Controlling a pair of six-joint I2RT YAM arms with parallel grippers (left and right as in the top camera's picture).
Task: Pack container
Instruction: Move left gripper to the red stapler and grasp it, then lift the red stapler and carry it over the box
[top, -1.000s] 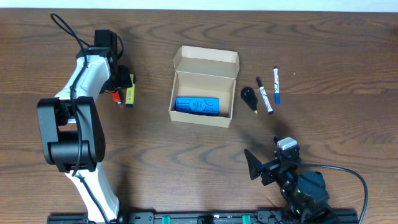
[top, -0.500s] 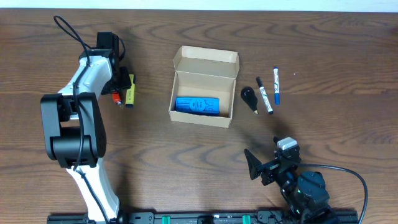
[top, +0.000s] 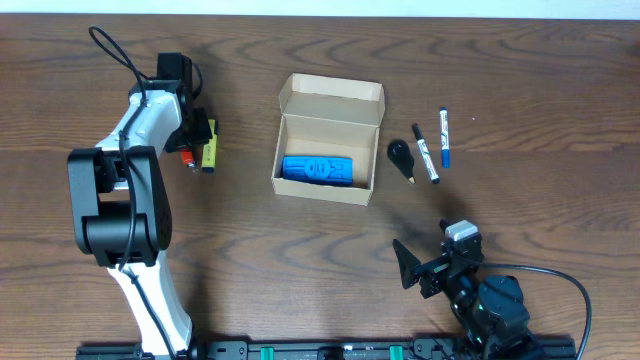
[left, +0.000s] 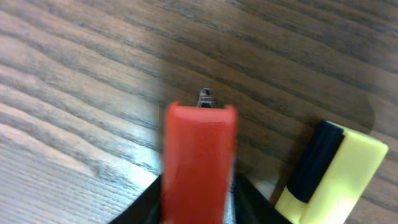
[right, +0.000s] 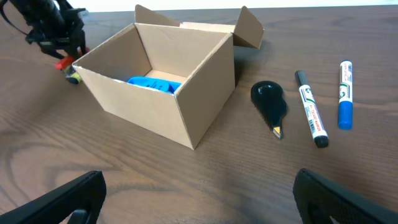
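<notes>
box (top: 328, 150) sits mid-table, upright, flap lid hinged at the far side and standing open. one blue item (top: 317, 169) lies flat inside, along the near wall. nothing else seen in the box.

outside the box, right side: a black teardrop-shaped tool (top: 401, 157) just beside the right wall, then a black marker (top: 425, 153), then a blue marker (top: 444, 137) a little farther right. all three lie on the table (top: 300, 260), none touching the box.

outside, left side, well apart from the box: a red item (left: 199, 158) and a yellow item with a black end (left: 333, 171), just beside each other. left gripper (top: 192, 148) is right over them. in the left wrist view the red item fills the gap between the dark fingers, so the jaws look closed on it; whether it has left the wood i cannot tell.

right gripper (top: 418, 268) rests near the near edge, right of the box, jaws spread wide with nothing between them; its wrist camera looks across at the box and the markers.

judgement: early. one of six visible things is packed. five are out: the red one looks in hand for the carry right to the box, then the yellow one and the three on the right. lid to be folded down after.
</notes>
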